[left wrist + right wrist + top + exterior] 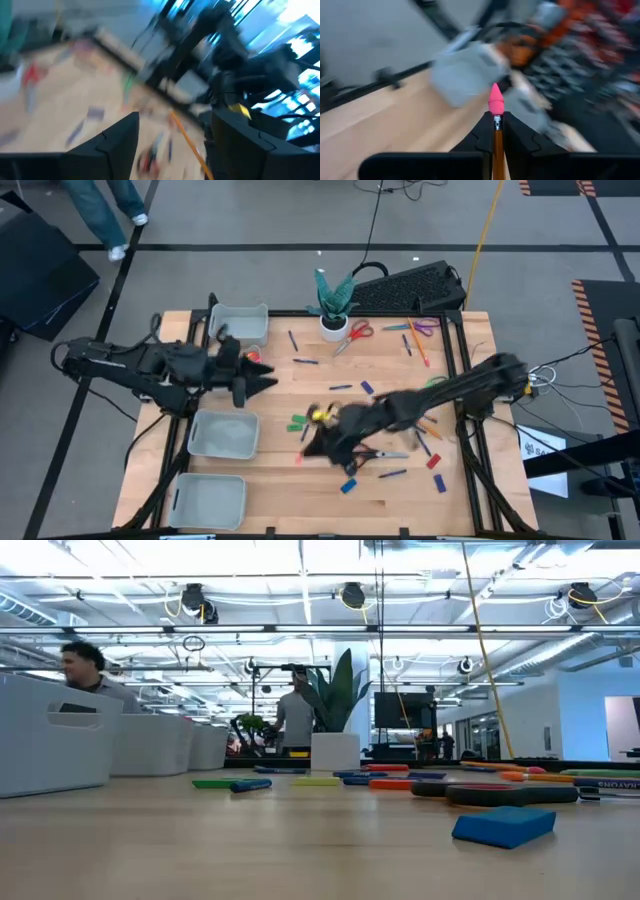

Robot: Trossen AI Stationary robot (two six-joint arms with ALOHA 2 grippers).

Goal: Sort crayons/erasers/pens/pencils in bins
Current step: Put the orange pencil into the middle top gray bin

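Right pincer [496,131] is closed on a pencil [497,150]: orange shaft clamped between the two dark fingers [480,137], pink eraser tip sticking out past them. In the high view the right arm reaches in from the bench's [300,500] right edge to mid-bench, its pincer [322,442] high over the wood just right of the third bin [224,435]; the arm is blurred there so the pencil itself can't be made out.

Left pincer [268,381] is open w/ nothing between its fingers [112,137], as the left wrist view shows a wide gap. It sits on the bench's left side, between the upper bin [240,323] and the third bin.

Four pale bins stand in a column along the left side, one mostly hidden under the left pincer; the fourth bin [208,502] is nearest the front edge. The three in plain view look empty from above.

Loose items are scattered over the centre and right: a green eraser [298,421], a blue eraser [348,486], a red eraser [438,482], several dark blue pens [305,361], more orange pencils [418,345] near the right rail. Red-handled scissors [357,333] lie beside a white plant pot [333,328] at the back edge. In the low view a blue eraser [504,825] lies flat in the foreground; people show in the room behind
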